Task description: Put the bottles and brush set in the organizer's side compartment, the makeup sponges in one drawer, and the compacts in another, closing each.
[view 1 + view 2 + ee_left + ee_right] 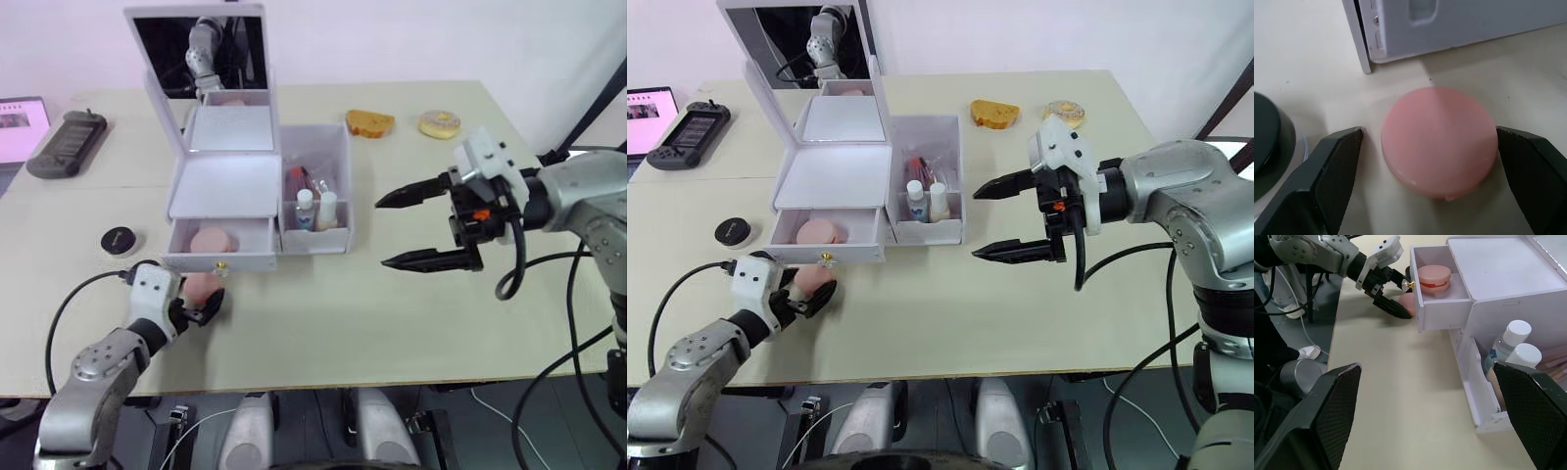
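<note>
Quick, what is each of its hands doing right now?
Left end effector: open around the pink compact on the table.
Right end effector: open, holding nothing.

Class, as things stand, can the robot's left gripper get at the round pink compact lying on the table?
Probably yes: the left gripper is open astride the round pink compact, nothing between them.

Count of things on and around the organizer

Two pink compacts: one in the open drawer [212, 241], one on the table [1439, 140] at the drawer's 7 o'clock. Two white-capped bottles [1515, 343] and one red item stand in the side compartment [338, 186]. One black round compact [119, 240] lies at the organizer's [225, 186] 9 o'clock. Two pastries [369, 122] sit at 2 o'clock, one game controller [66, 142] at 10 o'clock.
</note>
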